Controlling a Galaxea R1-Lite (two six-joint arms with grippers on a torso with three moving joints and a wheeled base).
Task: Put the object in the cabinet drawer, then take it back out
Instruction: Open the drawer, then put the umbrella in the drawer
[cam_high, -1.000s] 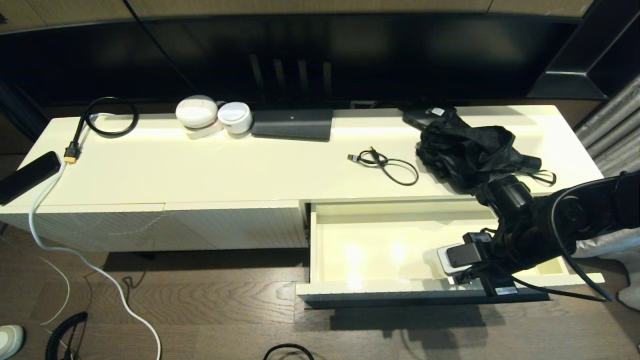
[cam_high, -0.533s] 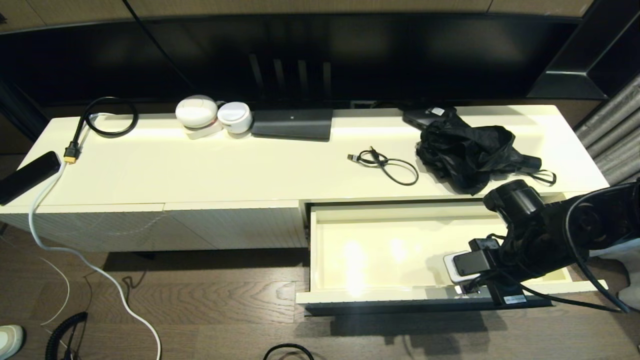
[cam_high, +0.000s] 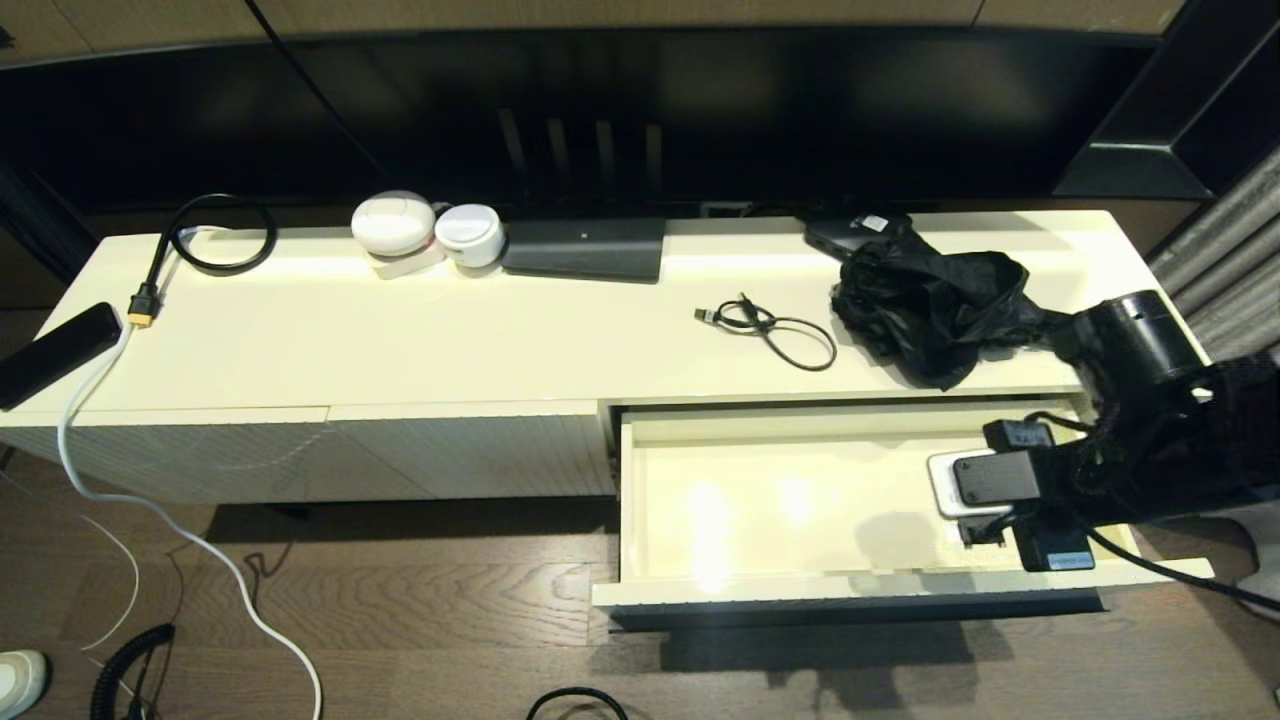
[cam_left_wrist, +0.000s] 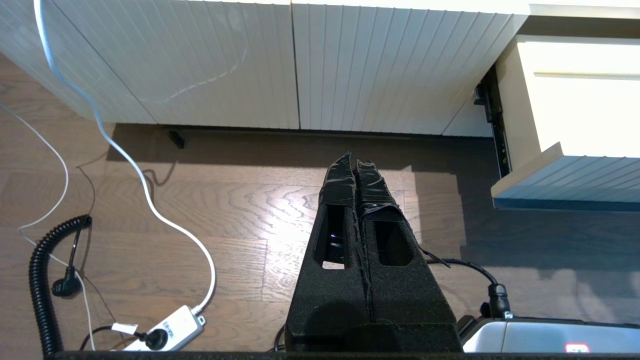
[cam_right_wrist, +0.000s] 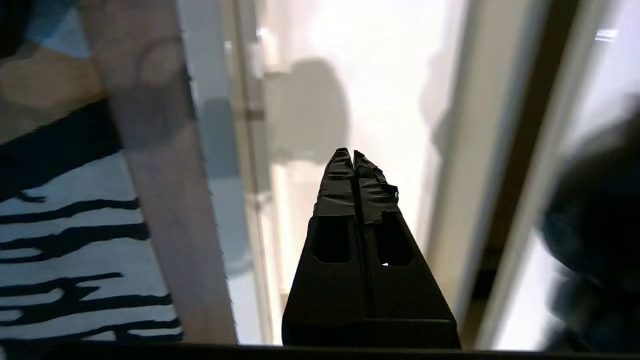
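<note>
The cabinet drawer (cam_high: 760, 500) is pulled out at the right of the cream cabinet, and its plain interior holds nothing. Its ribbed front (cam_left_wrist: 575, 170) also shows in the left wrist view. My right arm (cam_high: 1130, 440) hangs over the drawer's right end. The right gripper (cam_right_wrist: 353, 152) is shut with nothing in it, above the drawer floor (cam_right_wrist: 380, 75). A crumpled black folded umbrella (cam_high: 930, 310) and a short black cable (cam_high: 780, 335) lie on the cabinet top behind the drawer. My left gripper (cam_left_wrist: 354, 157) is shut and empty, parked low over the wooden floor.
On the cabinet top (cam_high: 450, 340) stand two white round devices (cam_high: 425, 232), a dark flat box (cam_high: 585, 248), a coiled black cable (cam_high: 215, 235) and a black remote (cam_high: 55, 352). A white cable (cam_high: 150, 500) and a power strip (cam_left_wrist: 162, 330) lie on the floor.
The drawer slid out slightly further. My right arm then rose off its front edge and swung back and right, over the drawer's right end. The left arm has not moved.
</note>
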